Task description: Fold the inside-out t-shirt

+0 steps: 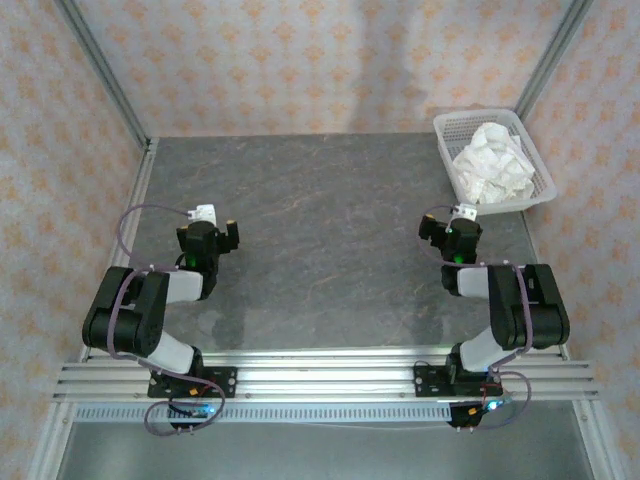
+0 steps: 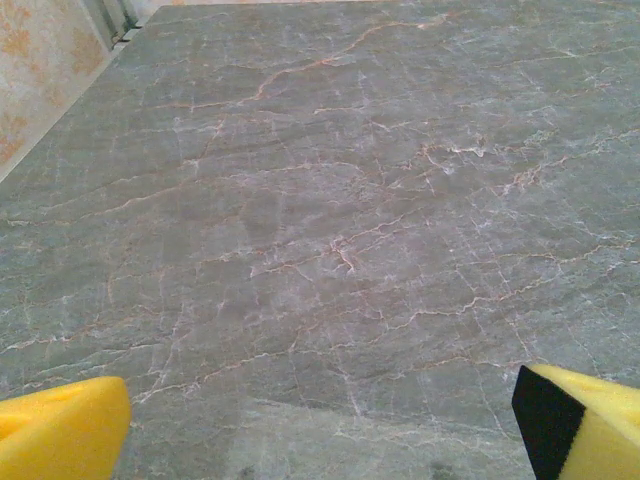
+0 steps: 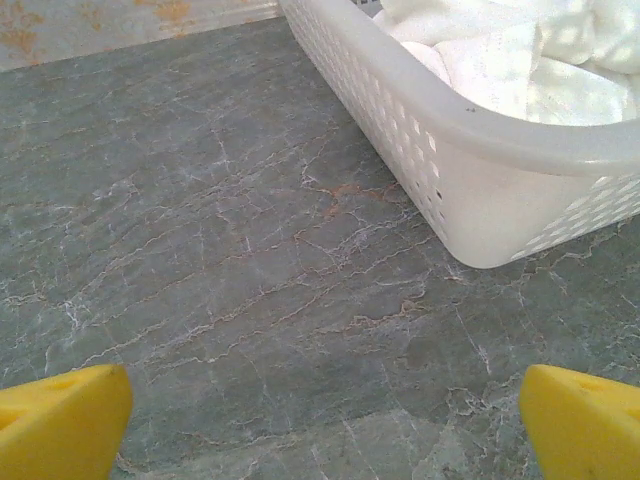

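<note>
Seen from above, the left gripper (image 1: 212,222) sat over bare table (image 1: 330,230) on the left side. Its wrist camera showed its two yellow fingertips (image 2: 60,432) spread wide apart with nothing between them but grey marbled surface. Right of centre, the right gripper (image 1: 455,225) was also wide open and empty, pointing towards the far right corner. There stood a white mesh basket (image 1: 447,125), just beyond that gripper and not touched by it. The inside-out t-shirt (image 1: 492,162) lay crumpled inside the basket, heaped above its rim.

By this view the task had not really begun: nothing was gripped, the shirt was not yet on the table, and no fold was made. Lifting it out, spreading it flat and folding it all remained.

Counted: two arms, two open grippers with two yellow fingertips each, one basket, and one bundle of white cloth, apparently a single shirt.
</note>
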Controlling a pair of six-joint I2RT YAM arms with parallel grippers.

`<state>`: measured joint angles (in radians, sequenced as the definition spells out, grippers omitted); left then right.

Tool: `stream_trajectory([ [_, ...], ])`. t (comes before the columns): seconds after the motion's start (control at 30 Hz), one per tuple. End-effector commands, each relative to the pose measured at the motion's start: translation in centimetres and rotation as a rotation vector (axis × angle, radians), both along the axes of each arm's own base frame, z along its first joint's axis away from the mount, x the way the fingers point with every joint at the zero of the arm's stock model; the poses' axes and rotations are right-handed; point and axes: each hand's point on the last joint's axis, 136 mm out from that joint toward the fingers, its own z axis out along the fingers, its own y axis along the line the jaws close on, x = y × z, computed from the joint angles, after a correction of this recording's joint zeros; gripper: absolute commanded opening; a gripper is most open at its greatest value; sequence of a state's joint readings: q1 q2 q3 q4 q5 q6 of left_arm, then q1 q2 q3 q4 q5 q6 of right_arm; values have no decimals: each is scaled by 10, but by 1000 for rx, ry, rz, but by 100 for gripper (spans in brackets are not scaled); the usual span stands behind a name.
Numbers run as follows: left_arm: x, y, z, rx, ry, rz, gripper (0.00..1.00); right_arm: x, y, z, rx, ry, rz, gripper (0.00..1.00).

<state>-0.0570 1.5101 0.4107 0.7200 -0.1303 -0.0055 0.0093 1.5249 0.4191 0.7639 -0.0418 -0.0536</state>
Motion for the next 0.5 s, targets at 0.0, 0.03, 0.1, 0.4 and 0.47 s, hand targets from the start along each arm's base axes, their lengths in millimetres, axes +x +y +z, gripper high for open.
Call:
stream_trajectory([
  [0.0,8,0,16,5,-48,-7,100,1,-2,4,3,-16,-5,99],
  [0.03,8,0,16,5,-47,-7,100,1,-1,4,4,-15,-3,99],
  [0.1,8,0,16,5,-48,-7,100,1,-1,4,4,-15,-3,99],
  [0.4,8,0,16,5,-47,-7,100,1,-3,5,5,-17,-12,99],
  [0.47,8,0,16,5,-47,-7,100,1,-3,5,5,-18,-15,99],
])
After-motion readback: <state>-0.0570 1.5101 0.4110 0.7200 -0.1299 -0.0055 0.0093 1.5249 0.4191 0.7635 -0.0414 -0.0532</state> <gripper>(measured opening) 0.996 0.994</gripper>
